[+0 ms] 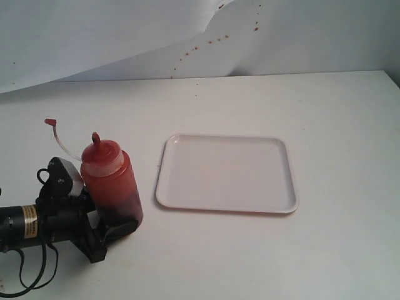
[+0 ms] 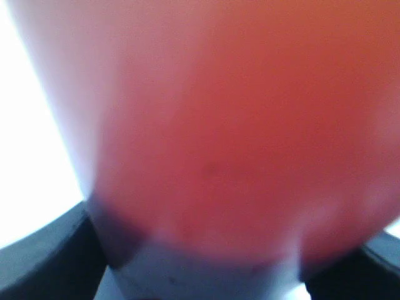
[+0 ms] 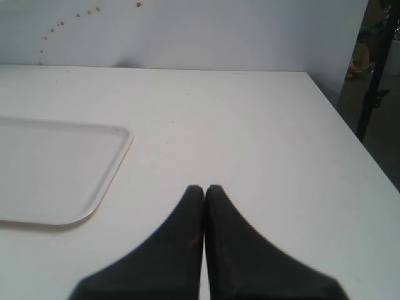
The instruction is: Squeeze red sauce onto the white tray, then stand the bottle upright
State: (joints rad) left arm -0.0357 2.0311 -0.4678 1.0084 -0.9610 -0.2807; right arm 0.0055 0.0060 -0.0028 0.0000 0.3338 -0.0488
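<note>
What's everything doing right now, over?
Left gripper clamped low on the squeeze bottle, cap off. Right gripper shut, empty, near the white tray. Red sauce all in bottle, none on tray. Nothing between bottle and tray.

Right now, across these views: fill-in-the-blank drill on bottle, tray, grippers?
1. The left gripper is shut on the ____.
2. In the exterior view the bottle stands ____ of the white tray.
3. The right gripper has its fingers ____, holding nothing.
4. The cap is ____ the nozzle.
Missing: bottle; left; shut; off.
</note>
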